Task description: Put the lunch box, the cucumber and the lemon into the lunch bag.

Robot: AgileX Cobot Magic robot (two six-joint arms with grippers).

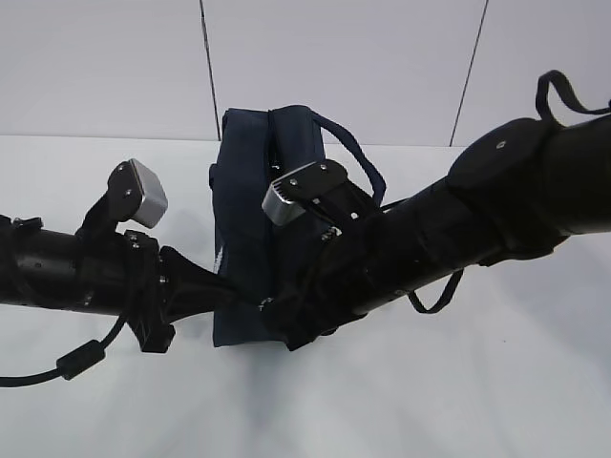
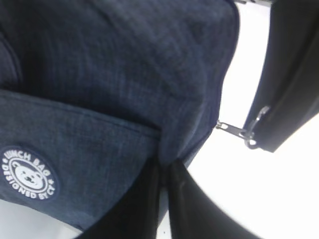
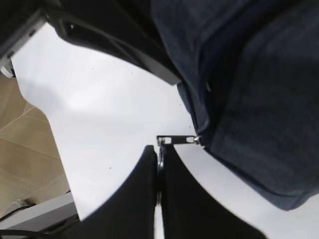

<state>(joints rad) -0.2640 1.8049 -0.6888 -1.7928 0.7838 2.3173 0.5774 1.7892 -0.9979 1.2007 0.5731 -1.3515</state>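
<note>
The lunch bag (image 1: 250,229) stands upright on the white matte surface (image 1: 458,391), a soft navy fabric box with a heathered, denim-like weave and a looped webbing handle (image 1: 351,148) arching over its top. The left end effector (image 2: 162,172) has its two smooth black fingers pressed together on a pinch of the bag's cloth at the lower corner, right at the seam where a front pocket panel meets the side; just left of that end effector sits a round white-printed badge (image 2: 29,173) with a bear face (its lettering reads "LUNCH BAG"). Up and to the right of it, a small metal zipper pull (image 2: 233,129) juts from the zip line toward the other arm's dark finger. The right end effector (image 3: 159,172) is likewise closed, its tapered glossy fingers clamped on the thin metal ring pull (image 3: 160,160), whose flat silver tab (image 3: 177,140) runs from just above the fingertips across to the bag's edge at the right.
</note>
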